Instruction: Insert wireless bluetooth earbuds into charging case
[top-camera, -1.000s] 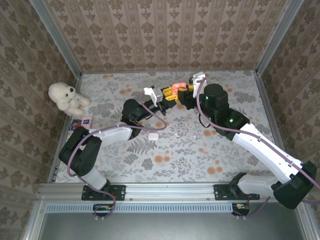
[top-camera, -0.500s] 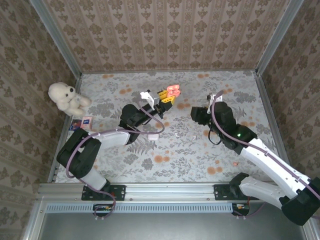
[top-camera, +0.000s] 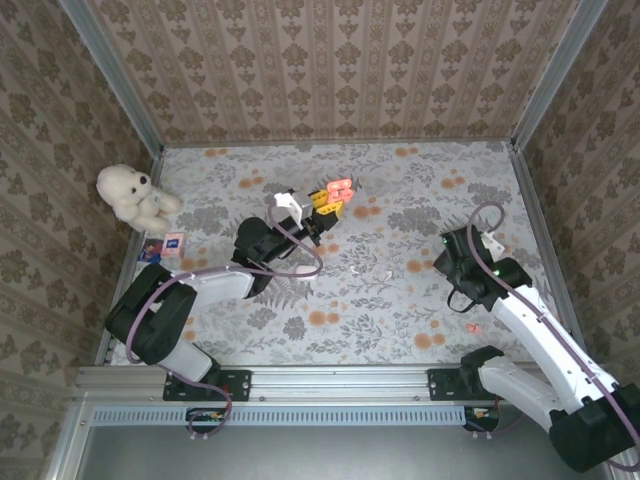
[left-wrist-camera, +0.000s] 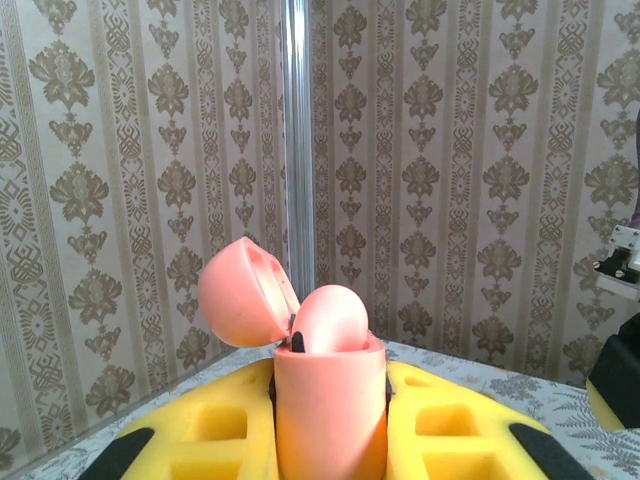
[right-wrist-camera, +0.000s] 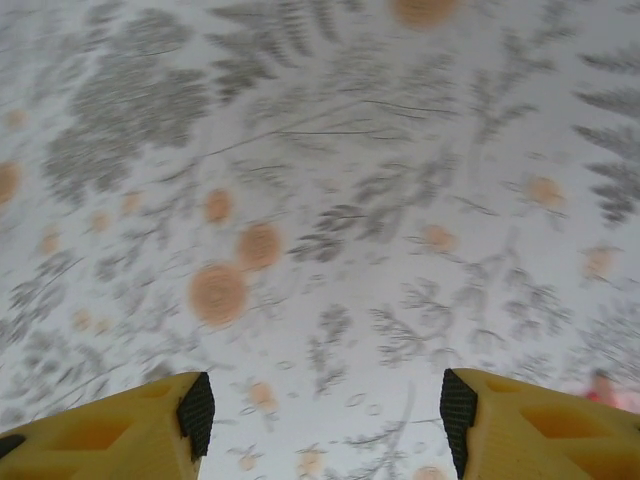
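Observation:
My left gripper (top-camera: 330, 198) is shut on an orange-pink charging case (top-camera: 340, 187), held up above the far middle of the table. In the left wrist view the case (left-wrist-camera: 330, 410) stands upright between the yellow fingers (left-wrist-camera: 200, 430). Its lid (left-wrist-camera: 245, 300) is hinged open to the left, and a rounded orange-pink earbud (left-wrist-camera: 332, 318) sits in the top. My right gripper (top-camera: 453, 263) hangs over the right side of the table, well apart from the case. Its jaws (right-wrist-camera: 325, 410) are open with nothing between them. One small orange-red earbud (top-camera: 472, 325) lies on the cloth near the right arm.
A white teddy bear (top-camera: 134, 194) and a small card (top-camera: 170, 243) sit at the left edge. Tiny white bits (top-camera: 354, 269) lie on the floral cloth mid-table. Patterned walls with metal posts close in three sides of the table.
My right gripper has pulled away from the case to the right and nearer, and its jaws have widened. The left gripper, keeping hold of the case, has shifted slightly left.

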